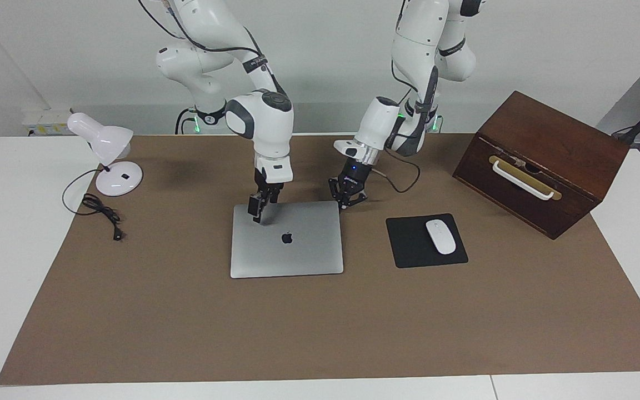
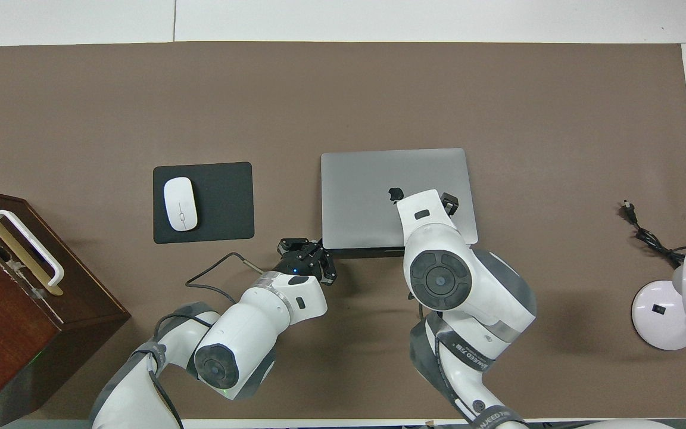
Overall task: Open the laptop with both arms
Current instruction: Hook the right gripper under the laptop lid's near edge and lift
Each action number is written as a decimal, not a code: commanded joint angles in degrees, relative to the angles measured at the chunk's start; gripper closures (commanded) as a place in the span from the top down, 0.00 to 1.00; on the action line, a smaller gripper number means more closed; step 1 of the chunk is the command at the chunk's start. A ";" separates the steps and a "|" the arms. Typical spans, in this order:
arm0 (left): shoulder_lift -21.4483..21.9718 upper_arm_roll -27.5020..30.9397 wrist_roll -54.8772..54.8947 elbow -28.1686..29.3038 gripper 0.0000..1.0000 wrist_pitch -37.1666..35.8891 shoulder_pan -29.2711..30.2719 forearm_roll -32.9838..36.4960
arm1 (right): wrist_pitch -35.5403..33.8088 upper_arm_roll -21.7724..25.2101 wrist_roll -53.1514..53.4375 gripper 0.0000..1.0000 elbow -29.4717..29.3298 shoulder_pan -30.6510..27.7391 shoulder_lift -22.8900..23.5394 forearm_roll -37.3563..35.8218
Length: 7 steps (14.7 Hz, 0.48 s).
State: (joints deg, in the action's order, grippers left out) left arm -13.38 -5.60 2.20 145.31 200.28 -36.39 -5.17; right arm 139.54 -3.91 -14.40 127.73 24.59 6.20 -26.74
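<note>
The silver-grey laptop point(image 1: 298, 250) lies partly open on the brown mat, apple logo up; it also shows in the overhead view point(image 2: 367, 190). My right gripper point(image 1: 261, 214) points straight down and is on or just over the lid by the edge nearest the robots, toward the right arm's end. In the overhead view only its tip point(image 2: 450, 204) shows past the wrist. My left gripper point(image 1: 346, 201) is open and low, just off the laptop's robot-side corner toward the left arm's end, tilted toward that corner. It also shows in the overhead view point(image 2: 306, 250).
A black mouse pad point(image 1: 403, 244) with a white mouse point(image 1: 440, 236) lies beside the laptop toward the left arm's end. A dark wooden box point(image 1: 542, 161) with a white handle stands past it. A white desk lamp point(image 1: 110, 161) and its cable point(image 1: 100, 211) are at the right arm's end.
</note>
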 commanded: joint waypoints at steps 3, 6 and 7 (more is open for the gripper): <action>-0.77 0.07 0.53 -0.64 0.00 0.55 0.27 1.13 | -0.23 0.13 -0.54 1.00 -5.99 -2.18 2.15 -2.70; -1.99 0.07 0.53 -1.95 0.00 0.55 0.18 1.04 | -0.24 0.13 -1.77 1.00 -6.44 -2.27 2.33 -2.70; -2.09 0.07 0.61 -2.04 0.00 0.55 0.09 0.95 | -0.32 0.22 -1.86 1.00 -6.79 -2.36 2.59 -2.70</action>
State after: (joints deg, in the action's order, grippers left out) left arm -13.86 -5.63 2.22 144.83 200.28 -36.39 -5.02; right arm 136.57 -4.15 -15.43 125.64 24.60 5.44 -26.74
